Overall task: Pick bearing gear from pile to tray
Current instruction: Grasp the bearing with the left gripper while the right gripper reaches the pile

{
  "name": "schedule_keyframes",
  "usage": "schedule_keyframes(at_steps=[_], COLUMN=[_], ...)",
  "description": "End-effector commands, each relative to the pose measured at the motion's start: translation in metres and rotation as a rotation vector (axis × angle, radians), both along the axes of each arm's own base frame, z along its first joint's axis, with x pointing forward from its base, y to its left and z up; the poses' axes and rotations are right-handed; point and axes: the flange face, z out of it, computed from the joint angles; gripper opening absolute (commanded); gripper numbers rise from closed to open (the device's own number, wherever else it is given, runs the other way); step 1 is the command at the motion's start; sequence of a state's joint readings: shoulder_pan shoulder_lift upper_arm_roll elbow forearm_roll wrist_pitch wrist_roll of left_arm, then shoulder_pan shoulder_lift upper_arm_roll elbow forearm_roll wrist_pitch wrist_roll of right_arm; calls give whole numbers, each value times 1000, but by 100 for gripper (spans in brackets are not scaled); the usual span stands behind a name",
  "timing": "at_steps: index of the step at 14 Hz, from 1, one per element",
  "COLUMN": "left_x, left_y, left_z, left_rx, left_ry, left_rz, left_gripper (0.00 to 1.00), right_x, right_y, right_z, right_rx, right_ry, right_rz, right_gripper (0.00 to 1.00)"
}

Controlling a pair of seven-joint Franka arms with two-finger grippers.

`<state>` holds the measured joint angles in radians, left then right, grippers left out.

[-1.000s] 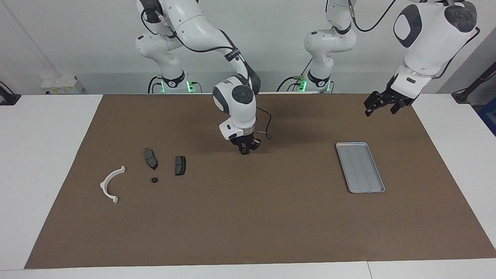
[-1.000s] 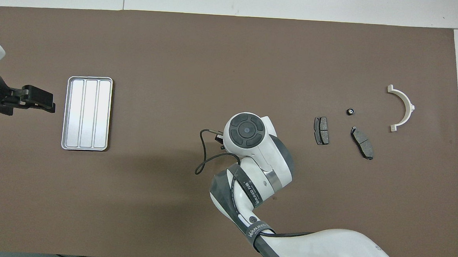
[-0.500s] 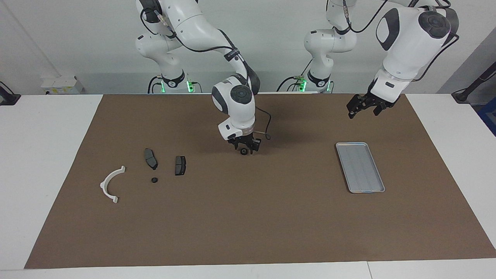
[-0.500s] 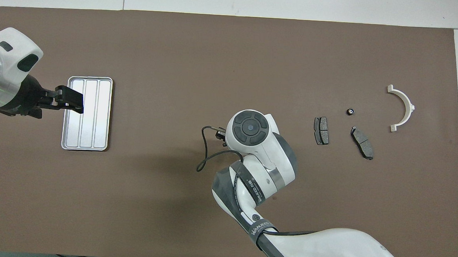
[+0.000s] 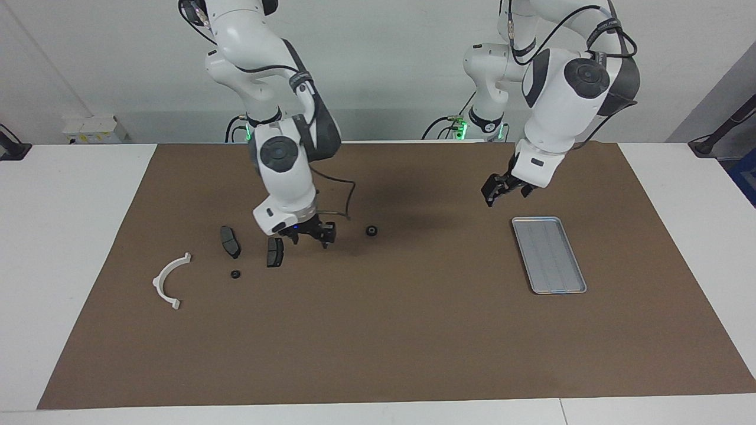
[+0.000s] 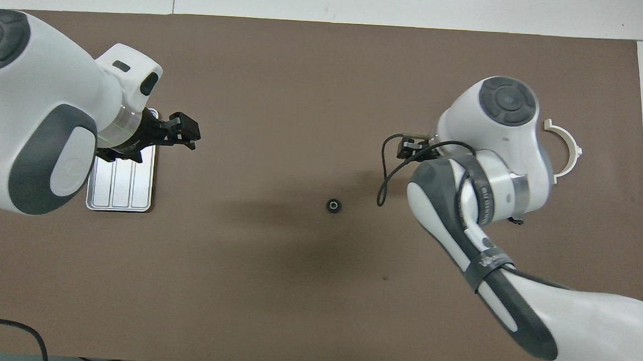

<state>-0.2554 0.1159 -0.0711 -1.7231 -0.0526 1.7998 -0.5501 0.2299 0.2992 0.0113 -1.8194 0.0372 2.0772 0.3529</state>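
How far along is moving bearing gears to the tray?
Done: one bearing gear lies alone mid-mat, apart from the pile. In hand: nothing; the right gripper hangs open by a brake pad, the left gripper open near the tray. Left: the tray is empty; a second black piece waits in the pile.

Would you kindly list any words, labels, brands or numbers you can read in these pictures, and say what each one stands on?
None can be read for certain.
Black band on the right arm: white lettering, too small to read.
Black band on the same arm in the facing view: white marks, unreadable.
Round emblem on the left arm's grey shell: a logo, no legible text.
The tray, the gear and the brown mat carry no writing.
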Motion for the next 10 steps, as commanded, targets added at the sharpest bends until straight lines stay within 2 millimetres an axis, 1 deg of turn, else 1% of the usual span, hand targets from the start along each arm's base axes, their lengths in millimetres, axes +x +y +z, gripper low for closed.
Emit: schedule_keyframes(at_steps=[1, 2, 3, 4, 5, 6, 7, 8, 10], left_x=[-10, -15, -22, -22, -29, -40, -53, -57, -58], left_y=[-55, -78, -110, -136, -165, -197, -231, -247, -250], left_z=[-24, -34, -53, -66, -85, -107, -133, -150, -164], left_rx=[-13, -9, 3, 0, 3, 21, 36, 10, -27], left_ry=[-22, -18, 4, -7, -6, 17, 30, -1, -32], left_rz=[63, 59, 65, 103, 107, 78, 84, 112, 122], left_gripper=[100, 100, 100, 100, 100, 100, 100, 100, 100], right_x=[7, 9, 9, 10, 10, 9, 9, 8, 11], right_y=[-65, -88, -105, -122, -132, -136, -145, -146, -149], right_z=[5, 3, 0, -3, -4, -8, -15, -23, -30], right_rx=[36, 40, 40, 36, 37, 38, 37, 34, 17], right_ry=[7, 5, 0, -1, -4, -3, -16, -25, -36], right_rz=[127, 154, 176, 198, 206, 215, 224, 231, 237], right_gripper=[83, 83, 83, 83, 83, 83, 83, 83, 83])
